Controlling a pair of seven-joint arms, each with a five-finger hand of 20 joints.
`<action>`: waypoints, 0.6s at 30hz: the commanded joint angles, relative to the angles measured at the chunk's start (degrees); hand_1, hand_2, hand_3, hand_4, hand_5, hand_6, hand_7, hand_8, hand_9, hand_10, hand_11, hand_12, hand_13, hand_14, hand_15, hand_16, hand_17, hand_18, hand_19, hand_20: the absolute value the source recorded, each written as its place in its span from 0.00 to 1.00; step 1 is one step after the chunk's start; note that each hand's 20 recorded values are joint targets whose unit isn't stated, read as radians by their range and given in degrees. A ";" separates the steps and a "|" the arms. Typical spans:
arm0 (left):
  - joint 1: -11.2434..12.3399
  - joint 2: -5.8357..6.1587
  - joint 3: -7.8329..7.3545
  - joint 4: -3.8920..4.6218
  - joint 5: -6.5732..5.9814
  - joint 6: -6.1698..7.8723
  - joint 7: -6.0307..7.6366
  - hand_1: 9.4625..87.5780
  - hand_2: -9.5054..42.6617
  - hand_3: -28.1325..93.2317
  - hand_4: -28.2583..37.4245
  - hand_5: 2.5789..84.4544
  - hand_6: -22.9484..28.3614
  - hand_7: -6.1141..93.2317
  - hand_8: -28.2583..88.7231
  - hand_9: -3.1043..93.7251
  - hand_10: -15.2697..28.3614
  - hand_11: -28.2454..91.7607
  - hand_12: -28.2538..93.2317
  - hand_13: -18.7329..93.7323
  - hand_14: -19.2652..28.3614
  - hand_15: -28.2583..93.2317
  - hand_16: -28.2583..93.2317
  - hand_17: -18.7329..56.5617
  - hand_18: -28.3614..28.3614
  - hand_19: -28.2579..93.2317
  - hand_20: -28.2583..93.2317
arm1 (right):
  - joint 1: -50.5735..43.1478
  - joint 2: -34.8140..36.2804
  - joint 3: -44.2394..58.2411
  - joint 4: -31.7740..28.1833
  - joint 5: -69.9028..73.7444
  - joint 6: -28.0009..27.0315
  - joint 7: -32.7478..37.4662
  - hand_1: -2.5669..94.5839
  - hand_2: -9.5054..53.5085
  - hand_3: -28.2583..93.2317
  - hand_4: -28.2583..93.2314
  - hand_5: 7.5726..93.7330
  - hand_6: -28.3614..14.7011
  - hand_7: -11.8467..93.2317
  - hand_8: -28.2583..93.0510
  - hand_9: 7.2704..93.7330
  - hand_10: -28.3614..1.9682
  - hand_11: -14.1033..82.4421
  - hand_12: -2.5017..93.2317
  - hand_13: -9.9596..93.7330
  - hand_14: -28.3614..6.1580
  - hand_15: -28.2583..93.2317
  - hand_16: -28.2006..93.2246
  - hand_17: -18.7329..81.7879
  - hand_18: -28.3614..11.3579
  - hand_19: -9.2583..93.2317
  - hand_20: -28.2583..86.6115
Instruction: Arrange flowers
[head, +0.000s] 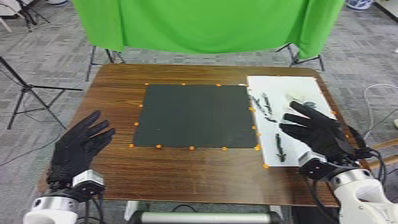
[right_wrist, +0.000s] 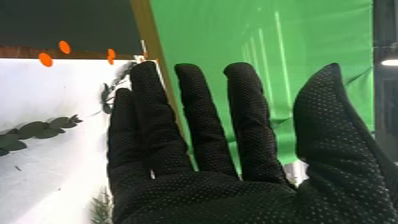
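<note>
In the head view my right hand (head: 315, 131) is over the white board (head: 282, 85) on the table's right side, fingers straight. Dark green sprigs (head: 266, 107) lie on that board, and another dark sprig (head: 281, 148) lies nearer its front edge. A pale flower (head: 296, 96) is beyond the fingertips. The left hand (head: 75, 150) is over the table's left edge, open and holding nothing. From the right wrist view, my right hand (right_wrist: 218, 192) has extended fingers with nothing held, and a leafy sprig (right_wrist: 37, 130) lies on the white surface.
A dark square mat (head: 195, 116) lies in the middle of the brown table (head: 120, 175), with small orange markers around its edges. A green cloth (head: 209, 25) hangs behind the table, and a black tripod (head: 28, 87) stands at the left.
</note>
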 joint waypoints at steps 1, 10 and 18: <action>0.39 -0.05 0.01 -0.20 -0.28 0.26 -0.20 0.17 0.26 0.91 0.11 0.42 0.63 0.19 0.16 0.38 0.78 0.42 0.31 0.39 0.96 0.59 0.17 0.13 0.95 0.72 0.16 | -1.03 0.91 -0.25 -0.23 0.62 0.95 -1.46 0.22 0.33 0.99 0.00 0.46 0.75 0.33 0.09 0.50 0.51 0.28 0.15 0.47 0.26 0.49 0.33 0.24 0.24 0.61 0.37; -0.02 -0.10 0.00 -0.07 0.01 -0.41 -1.17 0.17 0.26 0.91 0.10 0.42 0.63 0.19 0.16 0.38 0.78 0.42 0.31 0.39 0.96 0.59 0.17 0.13 0.95 0.72 0.16 | -1.96 2.14 -0.88 -0.76 1.23 2.38 -1.97 0.22 0.33 0.99 0.00 0.46 0.75 0.33 0.09 0.51 0.51 0.28 0.15 0.48 0.27 0.49 0.33 0.24 0.24 0.61 0.37; 0.08 -0.15 0.06 -0.05 0.08 -0.50 -1.27 0.17 0.26 0.90 0.10 0.42 0.63 0.19 0.16 0.38 0.78 0.42 0.31 0.39 0.96 0.59 0.17 0.13 0.95 0.72 0.16 | -1.86 3.15 -1.00 -1.12 1.64 4.76 -2.62 0.22 0.33 0.99 0.00 0.46 0.74 0.33 0.09 0.51 0.51 0.28 0.15 0.48 0.27 0.50 0.33 0.25 0.24 0.62 0.38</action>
